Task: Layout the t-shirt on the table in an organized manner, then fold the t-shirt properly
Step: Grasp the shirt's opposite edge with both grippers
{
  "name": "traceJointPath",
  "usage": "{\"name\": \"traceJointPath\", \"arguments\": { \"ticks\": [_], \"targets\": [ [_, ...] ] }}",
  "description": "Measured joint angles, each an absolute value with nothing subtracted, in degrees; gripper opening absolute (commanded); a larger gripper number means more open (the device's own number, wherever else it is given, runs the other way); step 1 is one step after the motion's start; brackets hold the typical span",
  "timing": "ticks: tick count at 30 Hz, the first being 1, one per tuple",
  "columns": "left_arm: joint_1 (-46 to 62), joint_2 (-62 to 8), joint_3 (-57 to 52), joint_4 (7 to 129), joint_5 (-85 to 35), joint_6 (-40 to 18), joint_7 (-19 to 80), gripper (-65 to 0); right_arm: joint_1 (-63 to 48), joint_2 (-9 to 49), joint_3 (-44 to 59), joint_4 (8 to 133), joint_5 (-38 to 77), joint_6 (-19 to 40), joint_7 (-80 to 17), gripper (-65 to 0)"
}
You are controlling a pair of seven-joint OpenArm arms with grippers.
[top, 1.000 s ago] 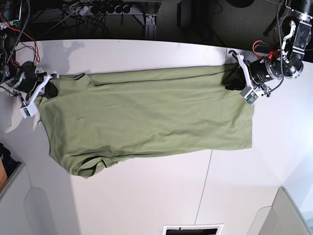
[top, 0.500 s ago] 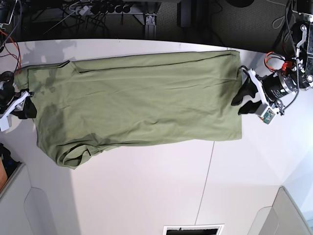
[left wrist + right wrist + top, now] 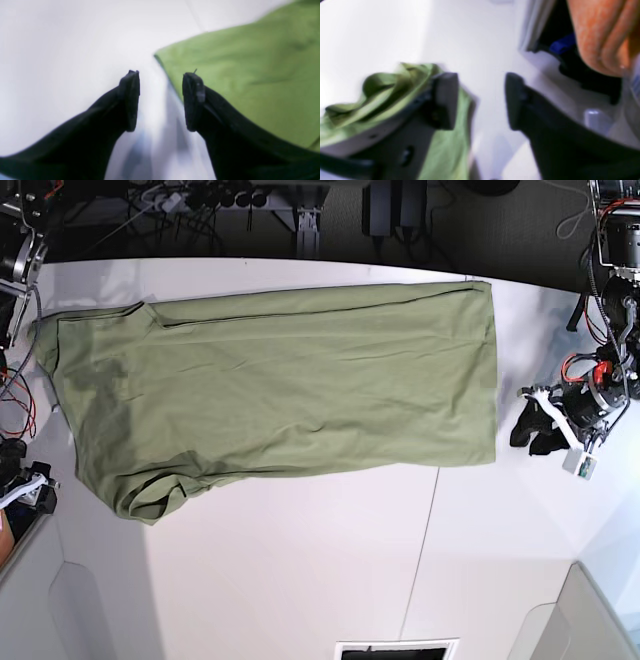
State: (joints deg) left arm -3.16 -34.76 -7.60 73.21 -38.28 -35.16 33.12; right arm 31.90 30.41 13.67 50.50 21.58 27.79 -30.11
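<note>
t-shirt (image 3: 280, 385): lying flat on table (image 3: 300, 580)
left gripper (image 3: 535, 435): gaping empty, 3 o'clock
right gripper (image 3: 481, 100): gaping empty, 8 o'clock

The t-shirt (image 3: 280, 380) is plain olive green, unpatterned. The table (image 3: 300, 570) is smooth white with one thin dark seam line (image 3: 420, 550). Both the left gripper (image 3: 160, 100) and the right gripper (image 3: 481, 100) have black fingers. An orange surface (image 3: 602, 32) fills the upper right of the right wrist view.
</note>
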Motion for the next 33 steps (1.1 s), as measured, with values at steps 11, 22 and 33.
{"name": "traceJointPath", "arguments": {
  "ticks": [11, 22, 33],
  "targets": [
    [-16.1, -30.5, -7.9, 49.4, -41.8, -39.6, 33.8, -34.4, 36.7, 28.7, 0.8, 34.6, 18.6, 27.6, -25.8, -27.1],
    [-17.2, -27.6, -4.5, 49.6, -43.2, -39.9, 34.4, -40.0, 37.0, 24.6, 0.8, 35.4, 18.9, 29.6, -26.0, -42.8],
    [-14.1, -32.6, -4.1, 59.2, -56.4, -39.4, 52.1, -65.0, 36.1, 27.7, 0.8, 44.1, 22.9, 30.0, -37.6, -65.0]
  ]
}}
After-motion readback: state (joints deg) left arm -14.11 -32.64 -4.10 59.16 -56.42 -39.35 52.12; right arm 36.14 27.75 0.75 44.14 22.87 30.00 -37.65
